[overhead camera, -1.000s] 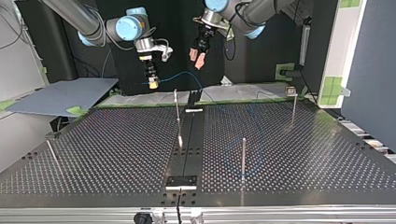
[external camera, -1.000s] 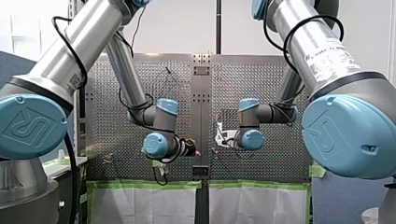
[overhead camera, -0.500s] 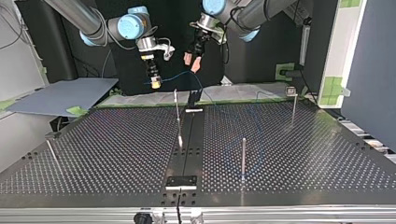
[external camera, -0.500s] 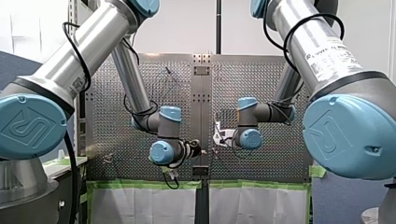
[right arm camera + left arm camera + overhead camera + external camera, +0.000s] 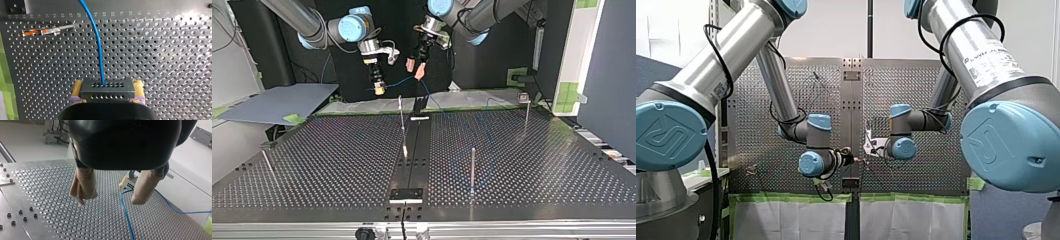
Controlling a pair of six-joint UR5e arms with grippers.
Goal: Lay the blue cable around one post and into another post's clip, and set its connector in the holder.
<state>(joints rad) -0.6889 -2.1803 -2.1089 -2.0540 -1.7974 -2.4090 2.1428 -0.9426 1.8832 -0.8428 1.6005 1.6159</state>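
1. Front view: my left gripper point(image 5: 848, 159) and my right gripper point(image 5: 867, 160) hang close together over the table point(image 5: 746, 100).
2. Top view: blue cable point(image 5: 404, 80) arcs from right gripper toward left.
3. Left wrist: beige fingers point(image 5: 83, 187) spread apart, cable below their gap.
4. Right wrist: yellow pads point(image 5: 76, 90) clamped on the connector point(image 5: 106, 90).

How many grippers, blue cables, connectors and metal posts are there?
Grippers: 2, left gripper and right gripper
Blue cable: 1
Connector: 1
Metal posts: 4
Total: 8
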